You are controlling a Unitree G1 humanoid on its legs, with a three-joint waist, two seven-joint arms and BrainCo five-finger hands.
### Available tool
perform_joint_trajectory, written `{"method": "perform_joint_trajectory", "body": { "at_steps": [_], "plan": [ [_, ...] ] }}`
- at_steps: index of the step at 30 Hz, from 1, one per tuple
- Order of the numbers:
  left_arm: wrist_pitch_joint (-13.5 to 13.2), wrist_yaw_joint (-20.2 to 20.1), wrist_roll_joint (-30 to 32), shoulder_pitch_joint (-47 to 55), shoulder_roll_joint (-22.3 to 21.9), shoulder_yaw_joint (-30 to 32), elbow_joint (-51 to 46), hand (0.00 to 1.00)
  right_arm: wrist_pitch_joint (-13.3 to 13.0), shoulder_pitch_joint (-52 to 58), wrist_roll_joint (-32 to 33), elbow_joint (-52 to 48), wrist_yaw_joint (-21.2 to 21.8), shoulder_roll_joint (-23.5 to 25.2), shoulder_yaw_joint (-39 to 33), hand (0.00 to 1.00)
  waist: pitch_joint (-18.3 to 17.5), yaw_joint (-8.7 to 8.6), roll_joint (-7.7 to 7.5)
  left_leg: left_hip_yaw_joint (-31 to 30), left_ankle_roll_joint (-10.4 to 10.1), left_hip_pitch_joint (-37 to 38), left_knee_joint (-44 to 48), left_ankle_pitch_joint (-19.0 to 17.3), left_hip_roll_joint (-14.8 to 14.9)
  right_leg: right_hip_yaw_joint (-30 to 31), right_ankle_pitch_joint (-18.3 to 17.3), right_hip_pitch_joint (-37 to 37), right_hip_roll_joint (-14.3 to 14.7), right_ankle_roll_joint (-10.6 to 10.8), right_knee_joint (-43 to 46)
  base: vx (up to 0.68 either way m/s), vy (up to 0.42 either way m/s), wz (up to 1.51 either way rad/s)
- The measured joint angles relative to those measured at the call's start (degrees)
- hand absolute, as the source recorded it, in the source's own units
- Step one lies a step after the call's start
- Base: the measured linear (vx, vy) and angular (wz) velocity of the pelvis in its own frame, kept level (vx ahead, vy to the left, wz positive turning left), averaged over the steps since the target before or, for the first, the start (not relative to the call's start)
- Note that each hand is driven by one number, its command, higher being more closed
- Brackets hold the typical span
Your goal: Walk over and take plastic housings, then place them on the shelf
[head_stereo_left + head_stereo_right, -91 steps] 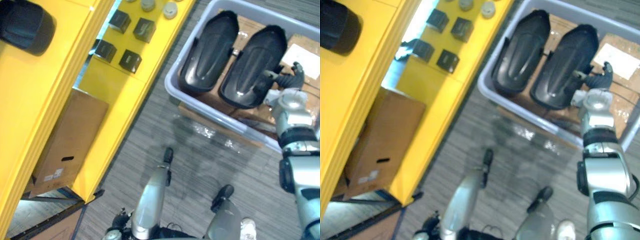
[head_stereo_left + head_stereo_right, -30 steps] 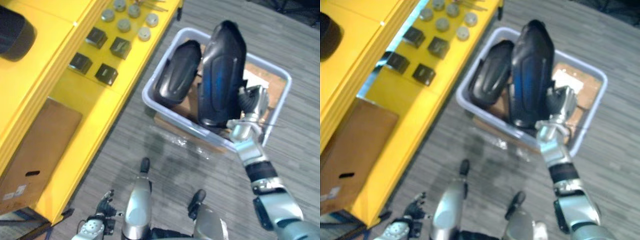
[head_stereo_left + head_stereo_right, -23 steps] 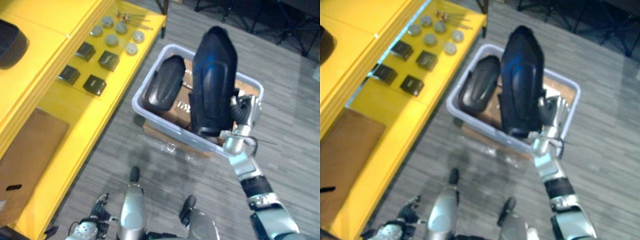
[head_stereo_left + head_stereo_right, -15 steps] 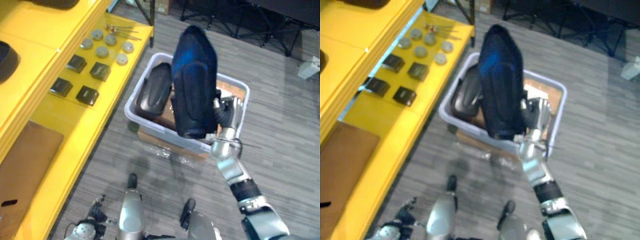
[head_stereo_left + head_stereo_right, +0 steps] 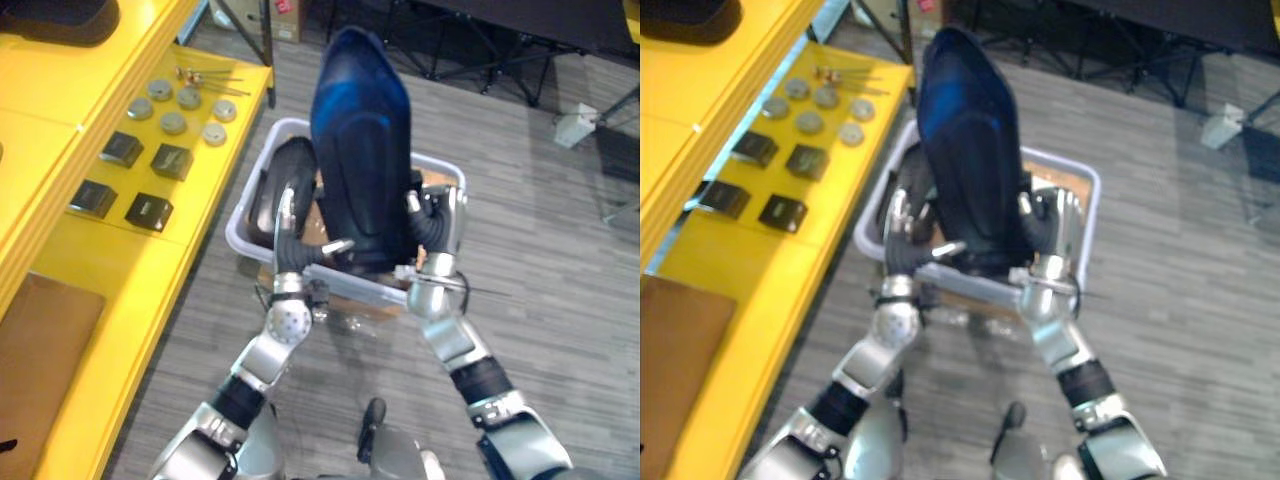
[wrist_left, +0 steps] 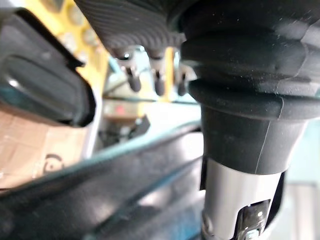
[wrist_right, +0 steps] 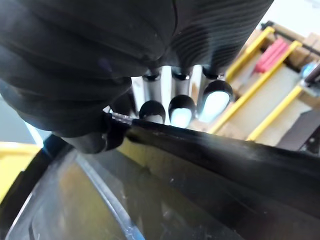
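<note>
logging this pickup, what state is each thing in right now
held housing: upright, raised over the bin
right hand: shut on the held housing
left hand: open, fingers straight beside its lower end
second housing: lying in the bin
bin: open-topped, one housing inside

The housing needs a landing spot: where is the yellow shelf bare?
The right hand grips the housing. Bare yellow shelf lies between the black boxes and the brown cardboard box. Beyond the boxes, grey discs crowd it. The upper tier is bare beside a dark object.
</note>
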Motion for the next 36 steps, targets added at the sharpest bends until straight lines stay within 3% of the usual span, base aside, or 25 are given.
{"method": "perform_joint_trajectory", "body": {
  "at_steps": [12,17,19,24,32,36],
  "plan": [
    [6.0,-2.1,-9.5,-1.1,-1.8,-0.4,4.5,0.0,-2.1,-1.1,-0.6,0.1,-1.1,0.2,2.1,1.0,0.0,-0.93,0.0,0.1,-0.1,3.5,-8.6,5.1,0.0,-0.4,0.2,0.0,0.6,0.0,-0.6,-0.04,0.0,0.02],
    [6.5,-2.4,-15.1,-1.6,-3.2,-0.4,7.6,0.0,-3.2,-2.9,-1.0,0.1,-0.9,0.5,3.5,1.0,0.0,-1.53,0.01,0.3,-0.2,3.7,-8.6,5.2,0.0,-0.3,0.3,0.0,0.6,0.0,-0.7,0.0,0.0,0.0],
    [6.5,-2.6,-19.1,-2.2,-4.2,-0.3,9.0,0.0,-4.5,-3.0,-1.0,0.1,-0.5,0.7,4.0,1.0,0.0,-1.54,0.01,0.4,-0.2,3.8,-8.6,5.3,0.0,-0.3,0.3,0.0,0.6,0.0,-0.7,0.0,0.0,0.0],
    [5.9,-3.7,-24.5,-2.3,-4.4,0.6,11.4,0.0,-4.6,-2.9,-1.0,0.0,1.4,2.3,4.3,1.0,0.0,-1.71,0.04,1.2,-0.2,4.8,-9.0,5.3,0.1,0.5,0.3,0.3,0.5,0.0,-0.7,0.0,-0.003,-0.08],
    [2.2,-4.5,-28.5,-2.4,-5.3,5.2,13.5,0.0,-4.4,0.1,-1.0,-1.7,2.8,2.8,4.3,1.0,0.0,-2.29,0.04,1.3,-0.2,5.6,-9.8,5.2,0.0,0.6,0.2,0.7,0.5,0.0,-0.7,-0.01,0.0,-0.01],
    [-0.6,-9.2,-39.2,-2.5,-5.5,5.8,14.0,0.0,-4.6,1.4,-1.0,-1.7,2.8,2.9,4.2,1.0,0.0,-2.39,0.04,1.3,-0.3,5.7,-10.2,5.4,0.0,0.5,0.2,0.7,0.5,0.1,-0.8,0.0,0.0,0.0]
  ]
}}
